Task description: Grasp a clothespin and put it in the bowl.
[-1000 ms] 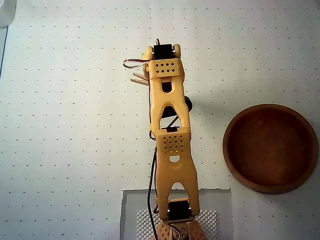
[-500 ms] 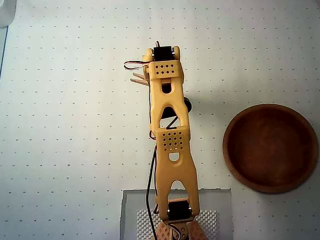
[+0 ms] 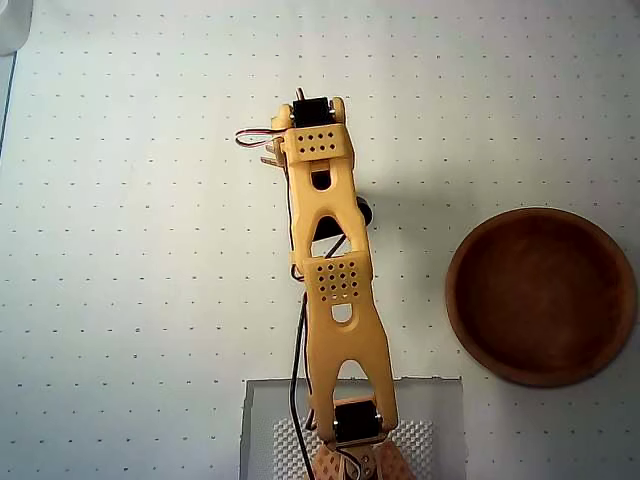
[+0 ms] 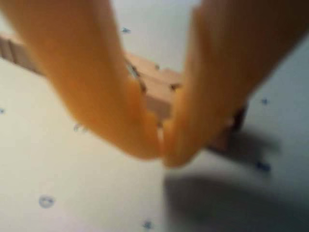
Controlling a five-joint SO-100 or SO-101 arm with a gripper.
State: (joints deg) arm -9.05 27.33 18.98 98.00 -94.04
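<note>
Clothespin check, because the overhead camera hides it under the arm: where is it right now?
In the wrist view the light-wood spring clothespin lies on the dotted white table, crossing behind the orange pincer's closed fingertips; the reddish-brown wooden bowl holds nothing.

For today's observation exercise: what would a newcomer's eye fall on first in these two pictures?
In the overhead view, the yellow arm stretches up the middle of the dotted white table, with the empty reddish-brown bowl at the right edge. In the wrist view, two blurred yellow fingers fill the frame, pinched together over the wooden clothespin lying on the table.
</note>
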